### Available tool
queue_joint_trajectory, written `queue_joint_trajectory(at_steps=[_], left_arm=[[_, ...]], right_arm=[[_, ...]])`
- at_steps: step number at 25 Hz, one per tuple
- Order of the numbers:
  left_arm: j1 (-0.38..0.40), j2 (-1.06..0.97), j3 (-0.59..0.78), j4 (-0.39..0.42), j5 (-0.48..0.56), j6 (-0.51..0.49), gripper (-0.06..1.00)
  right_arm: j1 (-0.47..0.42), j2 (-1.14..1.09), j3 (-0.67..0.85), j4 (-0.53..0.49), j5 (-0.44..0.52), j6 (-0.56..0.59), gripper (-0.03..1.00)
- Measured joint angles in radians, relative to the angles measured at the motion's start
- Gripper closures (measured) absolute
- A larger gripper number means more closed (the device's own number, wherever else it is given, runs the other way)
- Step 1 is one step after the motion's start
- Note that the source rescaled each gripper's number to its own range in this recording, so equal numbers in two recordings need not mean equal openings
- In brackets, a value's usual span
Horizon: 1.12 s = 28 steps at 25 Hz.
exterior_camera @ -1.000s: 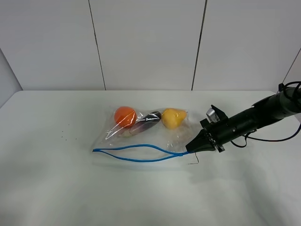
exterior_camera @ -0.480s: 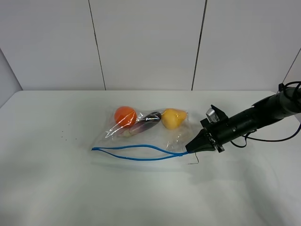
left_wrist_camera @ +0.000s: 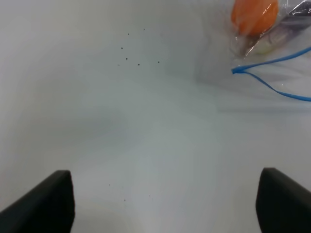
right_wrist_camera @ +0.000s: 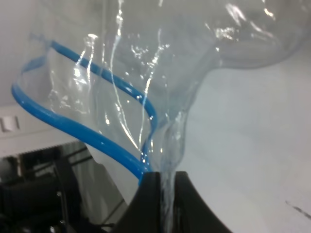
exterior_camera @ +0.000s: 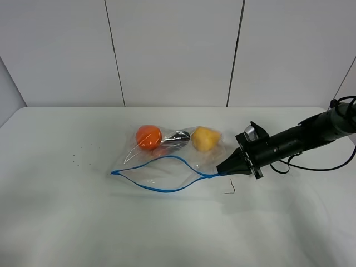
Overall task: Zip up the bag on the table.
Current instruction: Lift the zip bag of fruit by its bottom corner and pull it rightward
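Observation:
The clear plastic bag lies mid-table in the exterior view, holding an orange ball, a dark purple piece and a yellow piece. Its blue zipper strip gapes open in a wide loop. My right gripper is shut on the bag's right corner and holds it a little above the table; the wrist view shows the fingertips pinching the plastic. My left gripper is open over bare table, left of the bag's corner; it is out of the exterior view.
The white table has a few dark specks at the left and a small black mark just below the right gripper. The right arm and its cable reach in from the right edge.
My right gripper has lifted the bag's right corner slightly. The zipper loop has opened much wider, and the bag's contents have shifted a little toward the back.

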Motion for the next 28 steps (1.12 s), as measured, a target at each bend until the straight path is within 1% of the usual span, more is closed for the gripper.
queue_joint_trajectory(at_steps=[6,15,21,28], left_arm=[[0.000,0.000,0.000,0.000,0.000,0.000,-0.06],[0.000,0.000,0.000,0.000,0.000,0.000,-0.06],[0.000,0.000,0.000,0.000,0.000,0.000,-0.06],[0.000,0.000,0.000,0.000,0.000,0.000,-0.06]], right_arm=[[0.000,-0.043,0.000,0.014,0.001,0.036,0.97],[0.000,-0.148,0.001,0.080,0.001,0.119,0.97],[0.000,-0.195,0.001,0.130,0.001,0.130,0.97],[0.000,-0.198,-0.001,0.138,0.001,0.137,0.97]])
